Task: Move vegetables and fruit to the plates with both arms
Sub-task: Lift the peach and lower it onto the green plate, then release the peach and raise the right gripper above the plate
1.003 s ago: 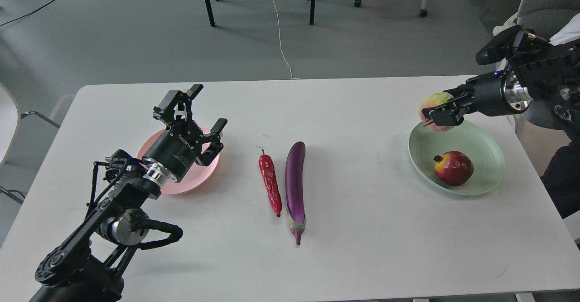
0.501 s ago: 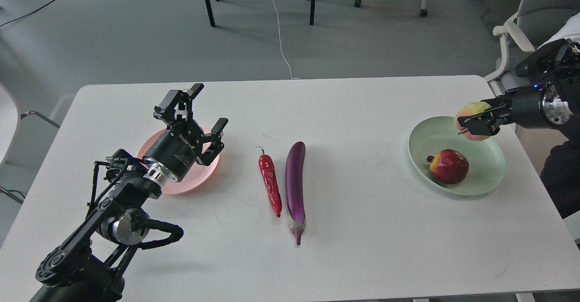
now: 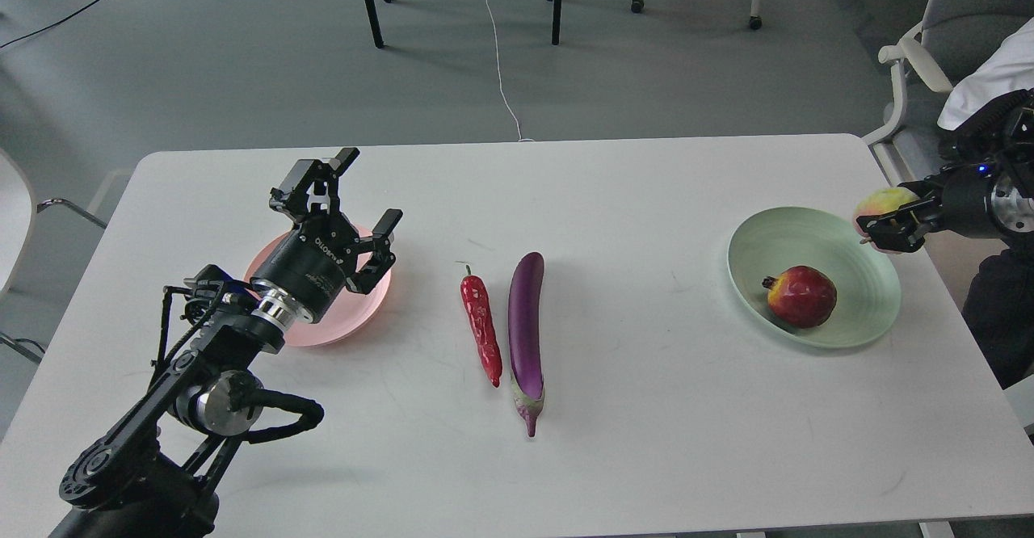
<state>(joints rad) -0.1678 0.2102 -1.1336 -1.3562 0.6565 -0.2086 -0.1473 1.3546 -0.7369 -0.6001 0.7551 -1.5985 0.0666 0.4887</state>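
Head view: my right gripper (image 3: 882, 229) seems clamped on the yellow-green fruit (image 3: 883, 201) beside the mint plate (image 3: 872, 312). My left gripper (image 3: 355, 199) gapes empty over the white table (image 3: 646, 409); grey floor (image 3: 242, 61) beyond.

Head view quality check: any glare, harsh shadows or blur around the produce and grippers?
Head view: even, soft light; faint shadows beside the eggplant and chili pepper; small highlight on the pomegranate; sharp throughout, though the right gripper is small and dark at the frame edge.

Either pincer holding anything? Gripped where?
Right pincer grips the yellow-green fruit across its lower front side. Left pincer is open, empty.
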